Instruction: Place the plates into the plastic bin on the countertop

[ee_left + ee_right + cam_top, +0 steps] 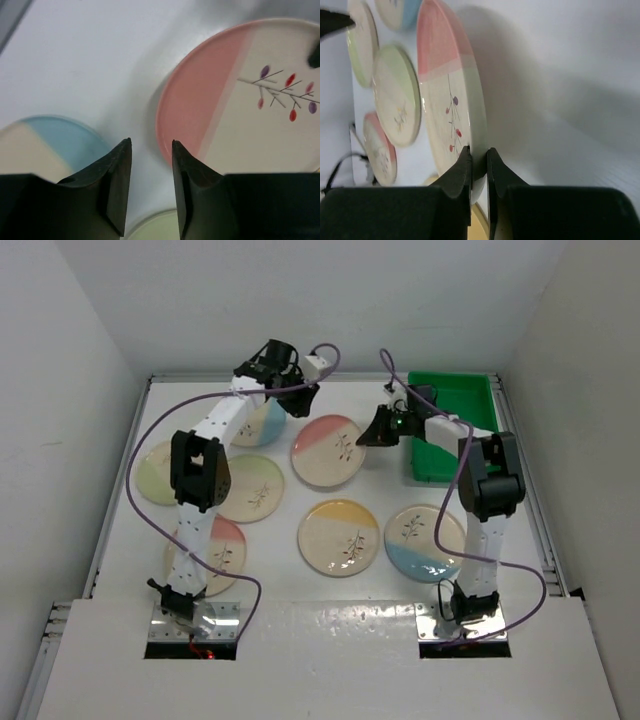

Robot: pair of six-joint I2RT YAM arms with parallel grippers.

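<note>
A pink-and-cream plate (328,450) is held up over the back middle of the white countertop (290,595). My right gripper (366,434) is shut on its right rim; in the right wrist view the jaws (479,152) pinch the edge of that plate (445,85). My left gripper (300,403) hovers just left of the same plate (240,100), open a little, with nothing between its fingers (151,145). A blue-and-cream plate (45,145) sits to its left. The green plastic bin (455,420) stands at the back right, behind the right gripper.
Other plates lie around: green (158,472), cream-green (252,488), pink (218,548), yellow (340,537) and blue (422,537). White walls enclose the counter on three sides. Purple cables loop from both arms.
</note>
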